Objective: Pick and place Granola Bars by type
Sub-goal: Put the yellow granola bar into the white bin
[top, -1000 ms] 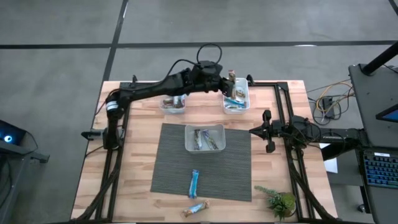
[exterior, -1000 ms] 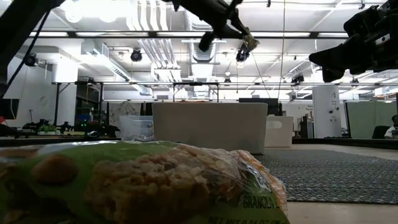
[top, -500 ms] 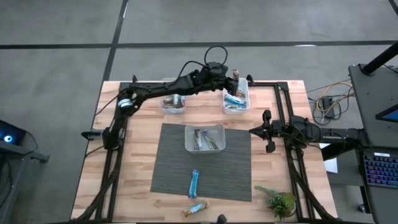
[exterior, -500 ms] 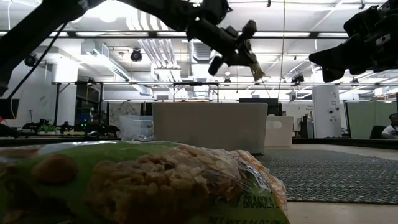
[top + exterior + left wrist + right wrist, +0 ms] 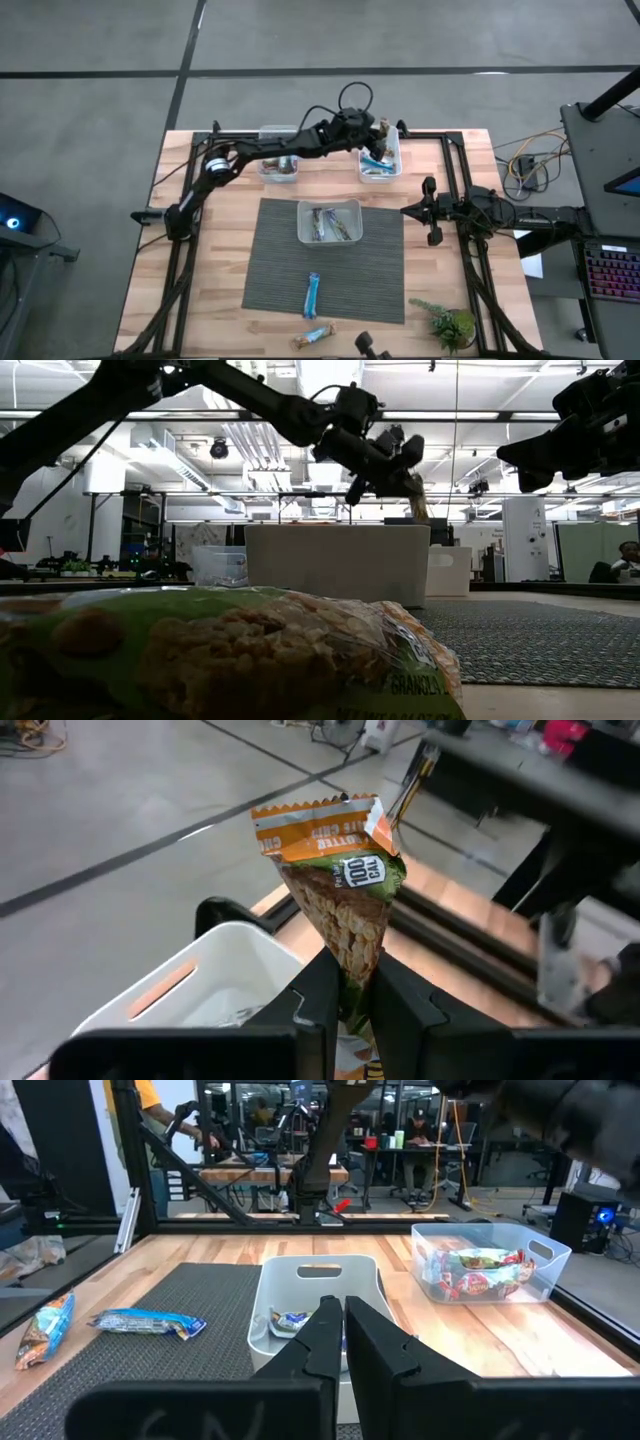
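My left gripper (image 5: 380,128) is shut on a Granola Bar in a green and orange wrapper (image 5: 340,890), above the far end of the far right white tub (image 5: 381,158), where blue bars lie. A second tub (image 5: 278,166) at the far left holds multicoloured bars. A third tub (image 5: 329,222) with bars stands on the grey mat (image 5: 280,270). On the mat's near part lies a blue bar (image 5: 313,295), and another bar (image 5: 315,337) lies on the bare wood just in front of the mat. My right gripper (image 5: 406,211) waits shut at the table's right side. My left gripper pinches the bar's lower part (image 5: 350,975) between its two fingers (image 5: 320,990). The bar runs on past the fingertips, its crimped orange end (image 5: 318,824) farthest out. It is lifted clear, over the tub (image 5: 200,985).
A small green plant (image 5: 452,325) stands at the near right corner. Black frame rails (image 5: 455,165) run along the table's sides. A bar in a green wrapper (image 5: 230,655) lies right in front of the low camera. People sit in the room beyond the table.
My left gripper has gone down and a little toward the table's right edge, over the far right tub, and has rolled about its own line. The bar has stayed between its fingers and now points downward in the low view.
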